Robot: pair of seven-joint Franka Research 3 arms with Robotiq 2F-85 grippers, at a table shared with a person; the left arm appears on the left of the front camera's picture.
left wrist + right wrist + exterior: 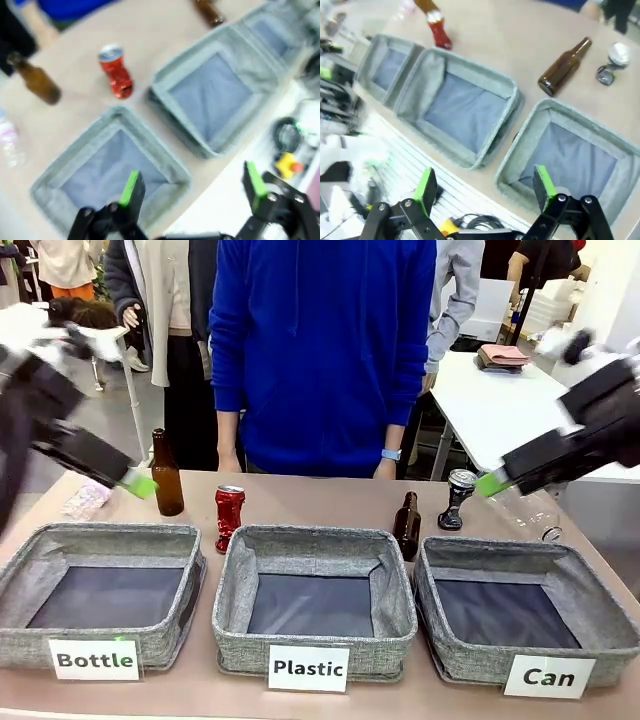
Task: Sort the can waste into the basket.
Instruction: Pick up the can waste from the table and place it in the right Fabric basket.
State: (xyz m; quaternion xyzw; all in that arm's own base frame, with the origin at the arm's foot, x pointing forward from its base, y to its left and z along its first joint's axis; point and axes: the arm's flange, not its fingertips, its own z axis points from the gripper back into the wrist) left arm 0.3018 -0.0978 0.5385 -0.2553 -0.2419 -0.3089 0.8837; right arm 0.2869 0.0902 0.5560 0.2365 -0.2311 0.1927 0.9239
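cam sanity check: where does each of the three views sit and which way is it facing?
Front: fixed between the arms, robot's side, facing across the table to the person in blue; left arm and right arm enter from the sides.
Left wrist: on the left arm, looking down past the open left jaws at the Bottle basket.
Right wrist: on the right arm, looking down past the open right jaws at the Can basket.
Shared: all three take in the red can and the Plastic basket.
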